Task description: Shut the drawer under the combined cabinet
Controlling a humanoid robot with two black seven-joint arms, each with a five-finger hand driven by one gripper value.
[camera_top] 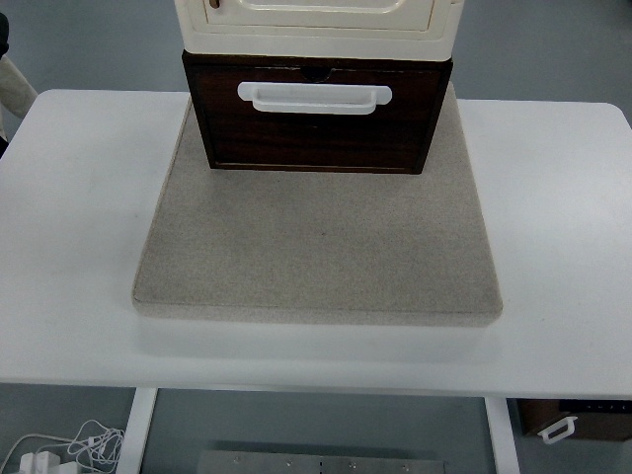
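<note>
Top view: drawer (pixel 316 123) on grey mat (pixel 316 247), white table (pixel 79 247)

A dark wooden drawer (pixel 318 133) with a white handle (pixel 314 98) sits under a cream cabinet (pixel 316 25), on a grey mat (pixel 316 257) covering a white table (pixel 79 247).

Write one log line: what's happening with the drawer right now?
drawer: under cream cabinet, looks closed | handle: untouched | robot hands: none in view | mat: bare

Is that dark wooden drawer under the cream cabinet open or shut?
Seemingly shut: the drawer front with its white handle sits about level with the cabinet above, and no inside shows. The steep view hides any small gap.
</note>
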